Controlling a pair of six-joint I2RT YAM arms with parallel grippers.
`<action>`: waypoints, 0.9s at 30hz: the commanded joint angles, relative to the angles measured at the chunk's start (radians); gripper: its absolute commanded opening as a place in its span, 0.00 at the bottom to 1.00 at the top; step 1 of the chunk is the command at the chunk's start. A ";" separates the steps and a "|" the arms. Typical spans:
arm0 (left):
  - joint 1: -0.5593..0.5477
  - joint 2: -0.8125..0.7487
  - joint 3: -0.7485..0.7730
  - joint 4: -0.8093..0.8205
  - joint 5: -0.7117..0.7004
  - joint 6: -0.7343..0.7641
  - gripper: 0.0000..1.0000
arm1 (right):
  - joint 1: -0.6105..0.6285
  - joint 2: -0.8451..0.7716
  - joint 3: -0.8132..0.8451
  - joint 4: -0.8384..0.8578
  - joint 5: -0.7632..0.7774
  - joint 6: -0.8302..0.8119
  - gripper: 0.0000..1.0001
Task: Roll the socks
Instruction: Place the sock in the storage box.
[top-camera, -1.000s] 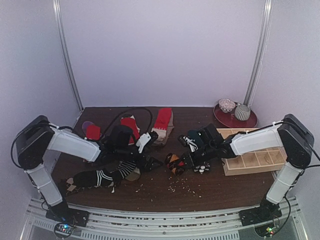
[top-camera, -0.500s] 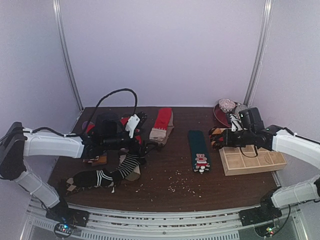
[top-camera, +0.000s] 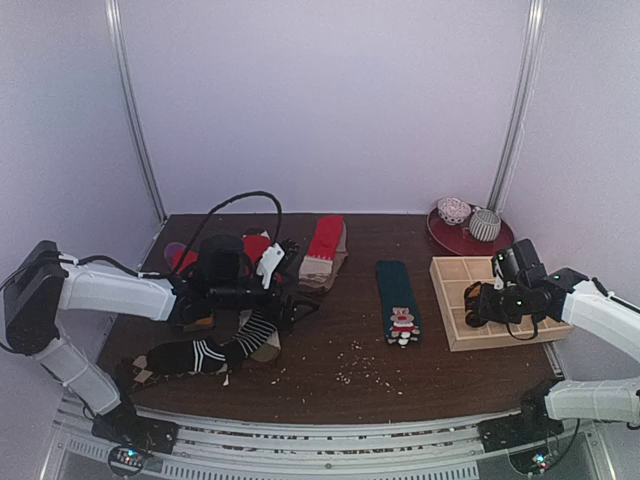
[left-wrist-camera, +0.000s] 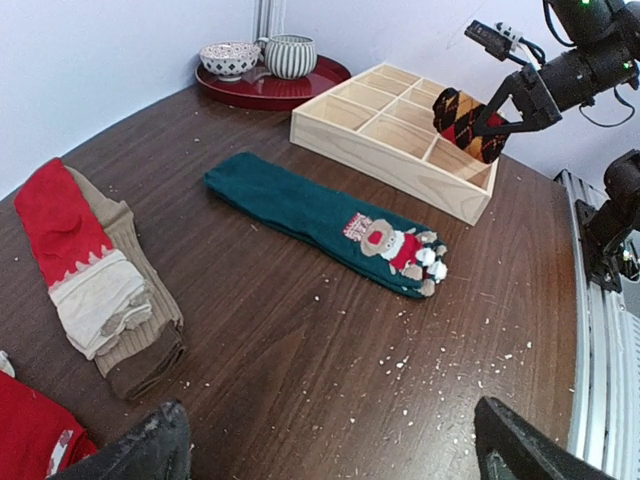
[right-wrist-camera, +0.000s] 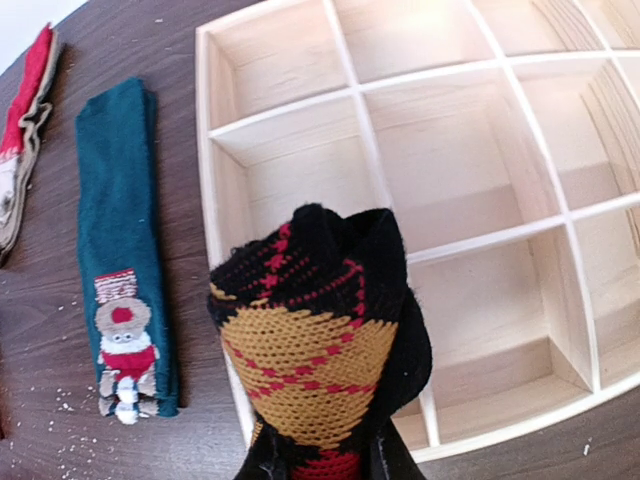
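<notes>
My right gripper (top-camera: 480, 306) is shut on a rolled black sock with orange-red argyle diamonds (right-wrist-camera: 318, 340), held just above the front left compartments of the wooden divided tray (right-wrist-camera: 210, 170). From the left wrist view the roll (left-wrist-camera: 470, 122) hangs over the tray (left-wrist-camera: 380, 165). A dark teal sock with a figure (top-camera: 398, 296) lies flat mid-table. My left gripper (top-camera: 293, 306) is open with nothing between its fingers (left-wrist-camera: 150, 445), hovering over bare wood near a black-and-white striped sock (top-camera: 215, 350). A red-and-beige sock (top-camera: 322, 250) lies at the back.
A red plate (top-camera: 470, 242) carrying two bowls stands behind the tray at the back right. More red socks (top-camera: 255, 248) lie under my left arm. Small pale crumbs (top-camera: 360, 375) are scattered on the brown table near the front.
My right arm has carried the rolled argyle sock from the table's middle rightward to above the tray. My left gripper rose a little.
</notes>
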 joint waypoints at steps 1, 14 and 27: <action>0.005 0.013 -0.002 0.083 0.066 -0.021 0.98 | -0.010 0.018 0.007 -0.065 0.089 0.056 0.00; 0.005 0.041 -0.008 0.117 0.165 -0.036 0.98 | -0.009 0.069 -0.039 -0.050 0.089 0.156 0.00; 0.005 0.018 -0.038 0.132 0.165 -0.024 0.98 | -0.027 0.212 0.180 -0.038 0.007 -0.181 0.00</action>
